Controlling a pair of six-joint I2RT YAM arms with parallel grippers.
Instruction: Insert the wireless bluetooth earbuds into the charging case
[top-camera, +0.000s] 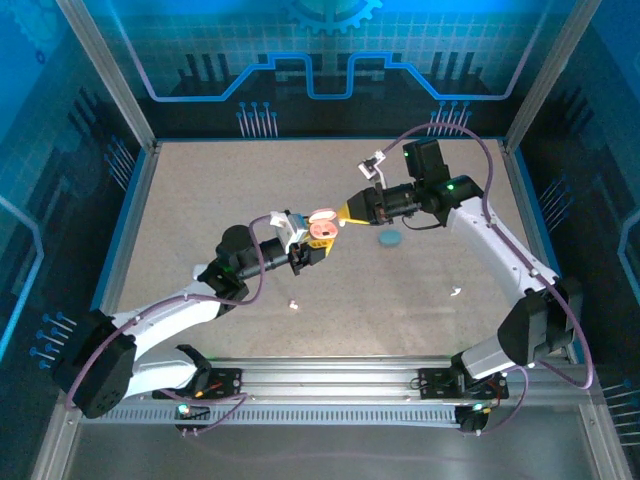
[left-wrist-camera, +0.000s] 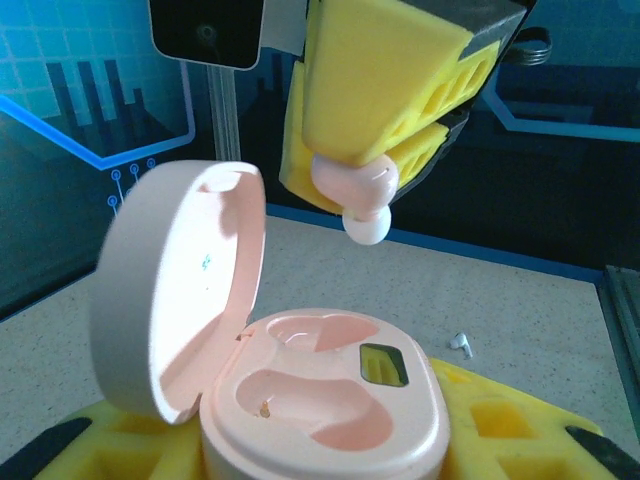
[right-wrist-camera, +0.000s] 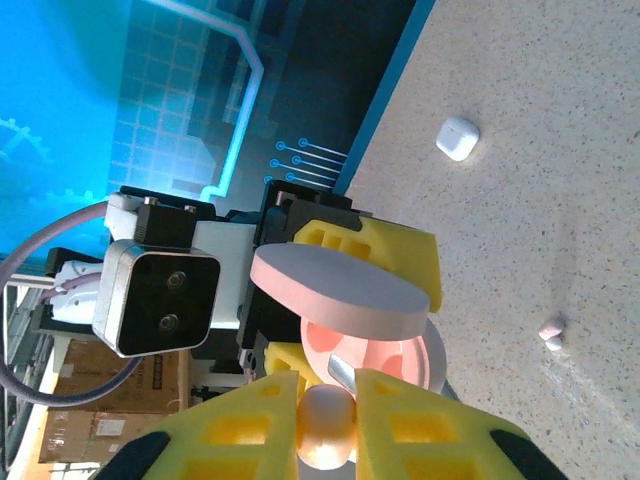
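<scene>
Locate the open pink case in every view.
Top: pink case at picture centre.
Left wrist: bottom centre, lid raised at left.
Right wrist: lower centre, lid facing the camera.
Shared landmark: the right tool, yellow-tipped, holding a pink earbud close to the case.

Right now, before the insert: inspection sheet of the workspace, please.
Surface: speckled beige tabletop, flat.
Job's things: pink charging case, lid open, both wells empty; pink earbud above it, not yet seated; loose white earbud on the table.
Clutter: teal case; white piece.
Grippers: left gripper shut on the case; right gripper shut on the pink earbud.
Cables: purple cables loop along both arms, none over the case.
Surroundings: blue printed panels, aluminium frame.
</scene>
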